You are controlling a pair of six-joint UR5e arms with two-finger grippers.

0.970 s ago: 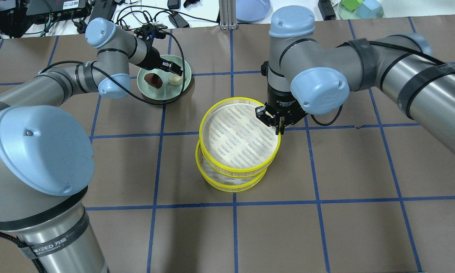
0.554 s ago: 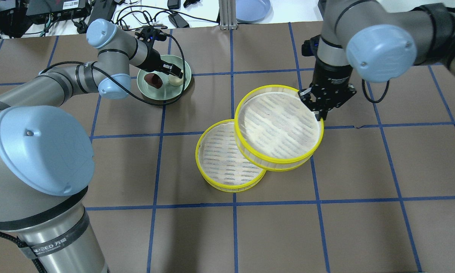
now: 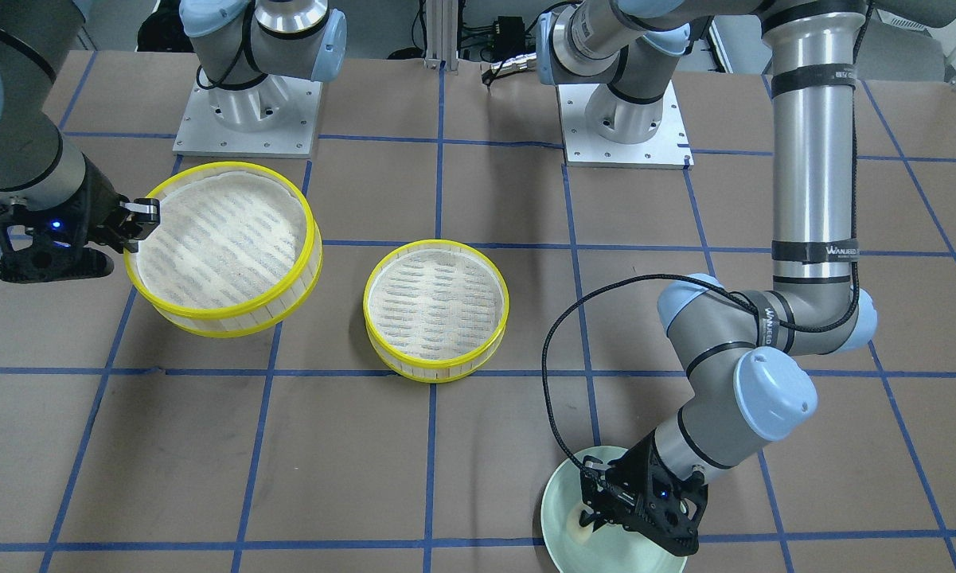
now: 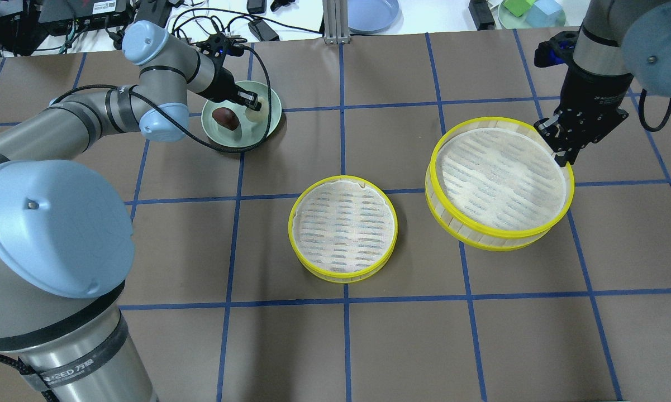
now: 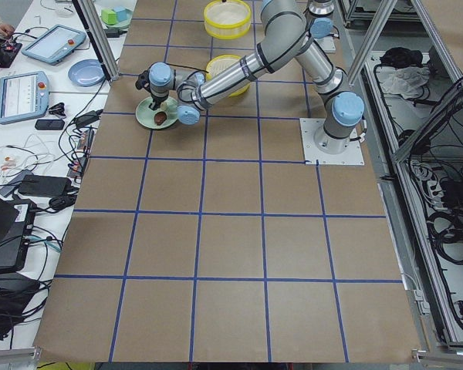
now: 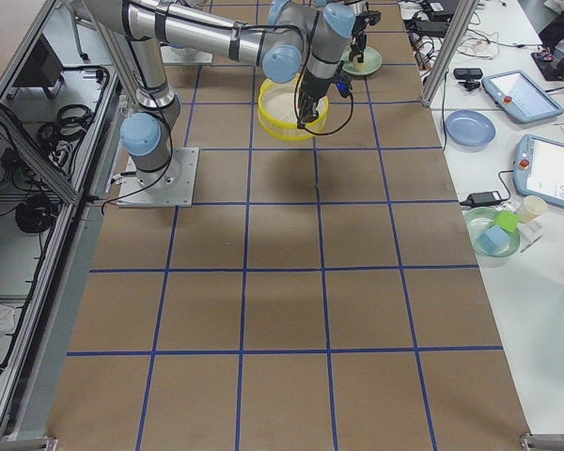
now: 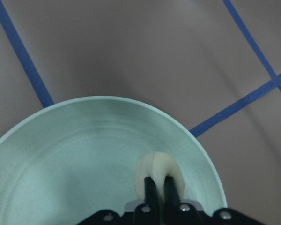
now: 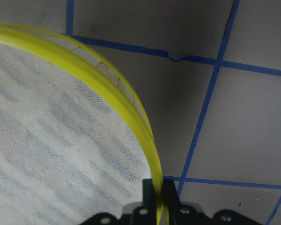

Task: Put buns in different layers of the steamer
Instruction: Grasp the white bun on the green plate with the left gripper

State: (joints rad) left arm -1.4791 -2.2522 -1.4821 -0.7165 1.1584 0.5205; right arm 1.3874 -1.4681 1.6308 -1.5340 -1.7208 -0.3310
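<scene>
Left arm reaching far forward, elbow bent, wrist tipped down, left gripper (image 4: 253,105) pinched closed on the pale bun (image 7: 155,164). Right arm swung out to my right, right gripper (image 8: 157,191) pointing down, fingers clamping the steamer layer (image 4: 497,235) rim.

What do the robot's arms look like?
Both the left arm and the right arm are shiny silver-grey tubes with rounded light-blue caps on the joints. Black bands wrap them, one with white lettering. A black cable loops beside the left arm. The left gripper and right gripper are black, with two thin fingers, and a small blue light glows near each.
</scene>
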